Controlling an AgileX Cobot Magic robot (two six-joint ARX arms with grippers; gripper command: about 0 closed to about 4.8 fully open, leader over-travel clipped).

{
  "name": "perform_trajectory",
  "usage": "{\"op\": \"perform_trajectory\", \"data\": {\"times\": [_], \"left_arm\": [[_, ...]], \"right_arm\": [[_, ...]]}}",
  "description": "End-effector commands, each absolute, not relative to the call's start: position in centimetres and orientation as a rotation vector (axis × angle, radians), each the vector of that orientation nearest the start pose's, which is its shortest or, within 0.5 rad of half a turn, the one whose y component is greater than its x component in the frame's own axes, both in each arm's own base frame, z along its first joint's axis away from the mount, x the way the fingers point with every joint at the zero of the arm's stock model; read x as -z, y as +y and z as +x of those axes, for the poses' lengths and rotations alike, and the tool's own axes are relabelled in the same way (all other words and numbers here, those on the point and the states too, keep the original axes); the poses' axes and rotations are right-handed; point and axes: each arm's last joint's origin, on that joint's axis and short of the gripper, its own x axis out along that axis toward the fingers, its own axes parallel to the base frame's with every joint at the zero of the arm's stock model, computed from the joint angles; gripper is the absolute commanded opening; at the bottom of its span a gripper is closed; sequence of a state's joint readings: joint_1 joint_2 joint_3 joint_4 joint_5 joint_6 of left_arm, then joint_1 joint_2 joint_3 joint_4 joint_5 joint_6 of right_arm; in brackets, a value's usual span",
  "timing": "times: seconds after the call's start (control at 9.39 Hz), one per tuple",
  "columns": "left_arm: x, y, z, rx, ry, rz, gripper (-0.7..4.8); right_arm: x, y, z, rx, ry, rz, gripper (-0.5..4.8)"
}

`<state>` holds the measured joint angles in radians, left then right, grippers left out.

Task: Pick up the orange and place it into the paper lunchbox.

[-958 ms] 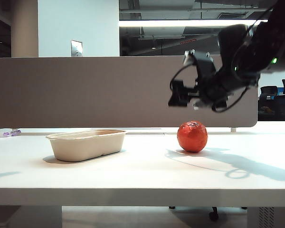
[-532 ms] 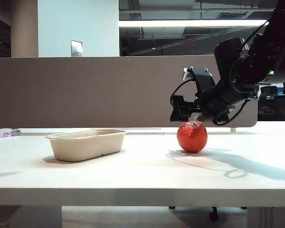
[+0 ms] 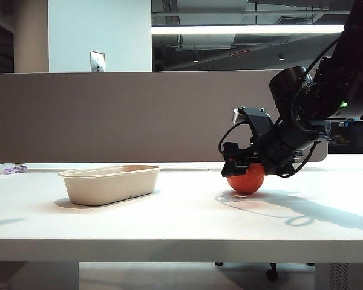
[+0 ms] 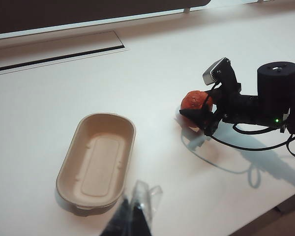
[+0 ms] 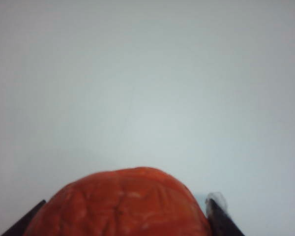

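The orange [image 3: 247, 179] [image 4: 194, 101] is a wrinkled red-orange ball resting on the white table, right of centre. My right gripper [image 3: 242, 166] [image 4: 202, 110] [image 5: 128, 200] has come down over it. One dark finger sits against each side of the orange [image 5: 123, 206], so the gripper is shut on it. The paper lunchbox [image 3: 109, 171] [image 4: 97, 162] is a beige oblong tray standing empty to the left of the orange. In the left wrist view my left gripper [image 4: 135, 211] hovers near the lunchbox's near end, fingers together and nothing held. It is out of the exterior view.
A grey partition [image 3: 109, 115] runs along the table's far edge. A small clear and purple item [image 3: 9, 169] lies at the far left. A recessed hatch [image 4: 59, 49] sits in the tabletop beyond the lunchbox. The right arm's cable [image 4: 236, 147] loops over the table.
My right gripper has dropped from above the orange down around it, and its fingers have closed in on the fruit. The orange and lunchbox have not moved.
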<state>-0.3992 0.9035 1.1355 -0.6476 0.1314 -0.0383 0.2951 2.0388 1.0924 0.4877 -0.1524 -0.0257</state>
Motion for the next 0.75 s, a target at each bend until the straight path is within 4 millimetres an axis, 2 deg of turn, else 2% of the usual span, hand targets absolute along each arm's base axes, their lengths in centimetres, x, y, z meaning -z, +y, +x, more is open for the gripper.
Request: {"op": "perform_trajectory", "data": {"times": [0.11, 0.21, 0.32, 0.53, 0.64, 0.75], "left_arm": [[-39.0, -6.9, 15.4, 0.52, 0.406, 0.016, -0.05], [-39.0, -6.9, 15.4, 0.52, 0.406, 0.016, -0.05], [-38.7, -6.9, 15.1, 0.543, 0.455, 0.017, -0.05], [-38.5, -6.6, 14.4, 0.533, 0.546, 0.029, -0.05], [-39.0, -6.4, 14.1, 0.527, 0.555, 0.031, -0.05], [-39.6, -6.3, 13.9, 0.524, 0.537, 0.03, -0.05]], "right_arm": [[-13.9, 12.6, 40.0, -0.446, 0.421, -0.057, 1.66], [-14.9, 12.6, 40.0, -0.454, 0.383, -0.053, 1.66], [-17.2, 12.8, 39.9, -0.467, 0.317, -0.047, 1.66], [-19.8, 14.2, 40.0, -0.598, 0.24, -0.032, 1.66], [-21.6, 16.2, 40.2, -0.657, 0.186, -0.032, 1.66], [-22.7, 18.3, 39.8, -0.699, 0.155, -0.036, 1.66]]}}
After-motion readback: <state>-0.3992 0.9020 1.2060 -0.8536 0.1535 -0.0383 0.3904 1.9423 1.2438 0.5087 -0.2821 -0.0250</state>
